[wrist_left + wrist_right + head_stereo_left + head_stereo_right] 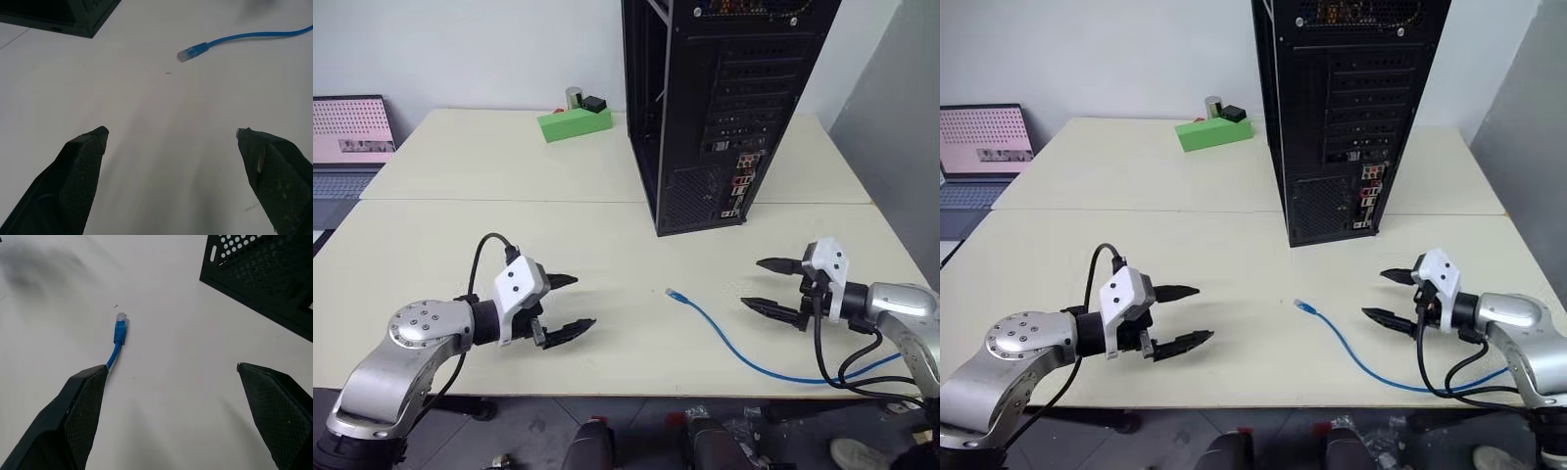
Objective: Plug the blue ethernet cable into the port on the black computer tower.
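The blue ethernet cable point(734, 349) lies on the cream table, its plug end point(674, 293) pointing left between my two grippers. The black computer tower point(715, 108) stands upright at the back, its rear panel with the coloured ports point(742, 181) facing me. My left gripper point(570, 305) is open just above the table, left of the plug. My right gripper point(766, 284) is open too, to the right of the plug. The plug also shows ahead of the left fingers point(188, 53) and the right fingers point(120, 325). Nothing is held.
A green box point(574, 121) with a small metal can and a black item on it sits at the back of the table point(460, 215). A laptop point(350, 137) stands off the table's left. Black arm cables point(847, 367) loop by the right front edge.
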Tool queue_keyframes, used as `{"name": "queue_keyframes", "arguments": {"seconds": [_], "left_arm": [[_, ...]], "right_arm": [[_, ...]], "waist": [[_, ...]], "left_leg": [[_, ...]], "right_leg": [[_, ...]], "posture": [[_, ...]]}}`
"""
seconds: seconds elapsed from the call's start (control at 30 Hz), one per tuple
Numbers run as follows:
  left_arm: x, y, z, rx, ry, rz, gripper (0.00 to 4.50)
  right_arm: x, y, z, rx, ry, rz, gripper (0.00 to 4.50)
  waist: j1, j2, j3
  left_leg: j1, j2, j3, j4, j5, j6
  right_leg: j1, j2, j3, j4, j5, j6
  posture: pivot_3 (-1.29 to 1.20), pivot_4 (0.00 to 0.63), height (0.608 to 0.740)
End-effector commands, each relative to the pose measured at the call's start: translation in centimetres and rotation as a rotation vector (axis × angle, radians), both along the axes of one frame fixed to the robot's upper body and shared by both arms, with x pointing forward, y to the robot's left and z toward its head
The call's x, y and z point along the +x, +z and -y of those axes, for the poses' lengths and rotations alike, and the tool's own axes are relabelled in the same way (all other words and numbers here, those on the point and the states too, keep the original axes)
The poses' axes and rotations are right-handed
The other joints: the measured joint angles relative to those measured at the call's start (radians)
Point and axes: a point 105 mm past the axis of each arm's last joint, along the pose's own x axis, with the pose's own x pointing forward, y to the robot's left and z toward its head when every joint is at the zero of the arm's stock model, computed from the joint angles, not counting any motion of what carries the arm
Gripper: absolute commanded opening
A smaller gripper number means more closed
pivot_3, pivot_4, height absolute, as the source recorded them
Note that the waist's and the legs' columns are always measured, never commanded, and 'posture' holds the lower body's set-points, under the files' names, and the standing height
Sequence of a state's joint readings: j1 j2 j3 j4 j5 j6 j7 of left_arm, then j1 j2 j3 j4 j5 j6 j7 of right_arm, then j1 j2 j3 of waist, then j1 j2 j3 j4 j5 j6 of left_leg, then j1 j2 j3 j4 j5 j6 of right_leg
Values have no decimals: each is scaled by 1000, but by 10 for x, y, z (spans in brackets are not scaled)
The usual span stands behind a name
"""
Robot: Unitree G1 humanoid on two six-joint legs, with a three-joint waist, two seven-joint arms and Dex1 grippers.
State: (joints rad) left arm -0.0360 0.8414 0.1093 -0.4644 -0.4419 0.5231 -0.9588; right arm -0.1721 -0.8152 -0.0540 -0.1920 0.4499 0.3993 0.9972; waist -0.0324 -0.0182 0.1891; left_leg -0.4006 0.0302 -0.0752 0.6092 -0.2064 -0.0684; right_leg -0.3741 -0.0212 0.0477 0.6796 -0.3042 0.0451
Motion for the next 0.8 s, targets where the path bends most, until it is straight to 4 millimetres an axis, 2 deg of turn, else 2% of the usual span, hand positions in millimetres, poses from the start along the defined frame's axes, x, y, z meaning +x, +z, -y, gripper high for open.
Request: {"name": "queue_keyframes", "arguments": {"seconds": [0.03, 0.53, 0.8], "left_arm": [[-2, 9, 6, 16, -42, 41, 4500], [-5, 5, 12, 33, -94, 36, 4500], [-3, 1, 20, 30, -133, 41, 4500]], "right_arm": [[0, 7, -5, -7, 21, 47, 4471], [-2, 2, -14, -1, 24, 61, 4471], [10, -11, -45, 31, -2, 78, 4471]], "waist": [[0, 0, 0], [0, 0, 0], [-1, 0, 0]], "left_leg": [[0, 0, 0, 0, 0, 0], [0, 0, 0, 0, 0, 0], [0, 0, 0, 0, 0, 0]], "right_leg": [[0, 0, 0, 0, 0, 0], [0, 0, 0, 0, 0, 0], [0, 0, 0, 0, 0, 0]], "posture": [[0, 150, 740], [0, 150, 740], [0, 150, 740]]}}
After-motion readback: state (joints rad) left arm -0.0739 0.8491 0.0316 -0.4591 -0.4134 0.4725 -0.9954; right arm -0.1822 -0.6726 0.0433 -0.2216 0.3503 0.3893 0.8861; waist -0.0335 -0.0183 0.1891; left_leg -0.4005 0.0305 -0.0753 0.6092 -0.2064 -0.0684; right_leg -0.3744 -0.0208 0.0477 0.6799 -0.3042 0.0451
